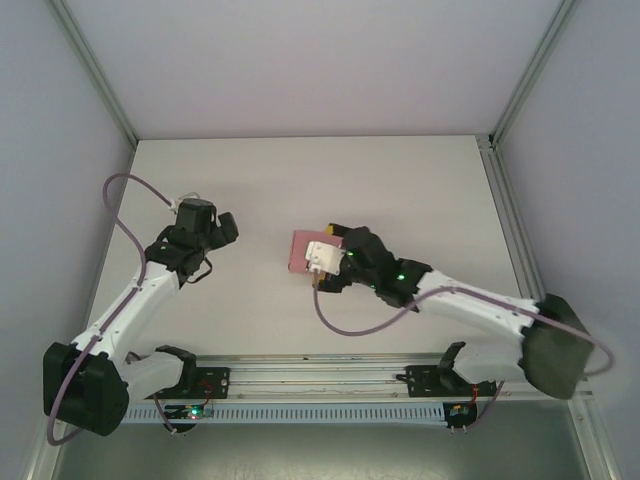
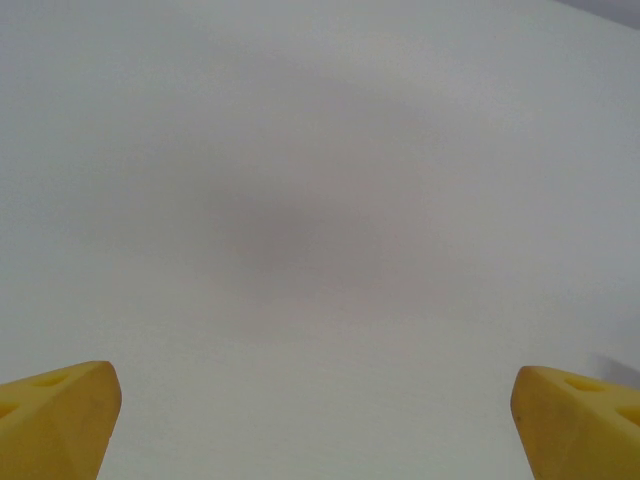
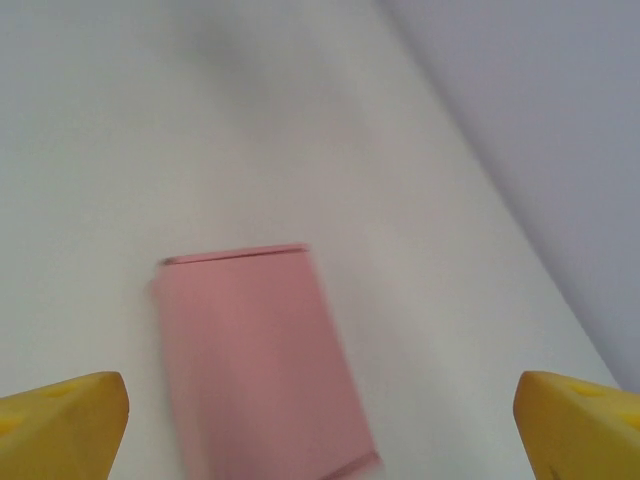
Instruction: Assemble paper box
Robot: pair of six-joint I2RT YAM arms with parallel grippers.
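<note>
The paper box point(image 1: 300, 251) is a small, folded pink rectangle lying flat on the white table point(image 1: 300, 180) near the middle. In the right wrist view the box point(image 3: 255, 360) lies on the table between and beyond my right gripper's yellow fingertips point(image 3: 62, 420), with its near end cut off by the frame. My right gripper point(image 1: 322, 260) hovers over the box's right side, open, touching nothing that I can see. Off to the left, my left gripper point(image 1: 222, 230) is open and apart from the box. Its yellow fingertips point(image 2: 55, 415) frame bare table.
Grey walls and metal frame rails point(image 1: 505, 200) enclose the table on the left, back and right. The arm bases sit on a rail point(image 1: 310, 378) at the near edge. A purple cable point(image 1: 350, 325) loops beside the right arm.
</note>
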